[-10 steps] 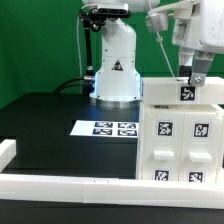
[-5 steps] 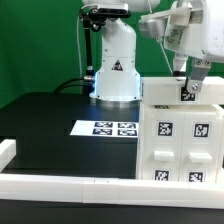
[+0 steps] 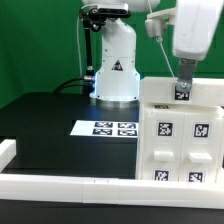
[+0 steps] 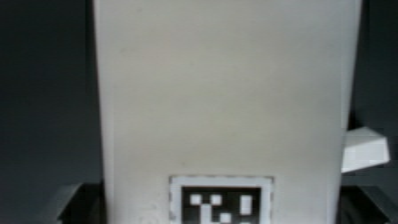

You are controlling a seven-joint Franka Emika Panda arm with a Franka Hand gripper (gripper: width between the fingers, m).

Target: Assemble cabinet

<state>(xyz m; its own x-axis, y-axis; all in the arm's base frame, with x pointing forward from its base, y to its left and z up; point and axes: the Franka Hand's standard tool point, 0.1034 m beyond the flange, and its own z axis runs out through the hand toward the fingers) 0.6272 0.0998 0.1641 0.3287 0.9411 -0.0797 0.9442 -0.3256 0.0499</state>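
End effector (image 3: 183, 78) hangs over the cabinet's (image 3: 180, 140) top.

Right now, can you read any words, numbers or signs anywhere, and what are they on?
No words or numbers can be read.
Black warning triangle: on the robot base; its symbol is too small.
Black-and-white square tags: on the cabinet and the marker board; patterns, not text.
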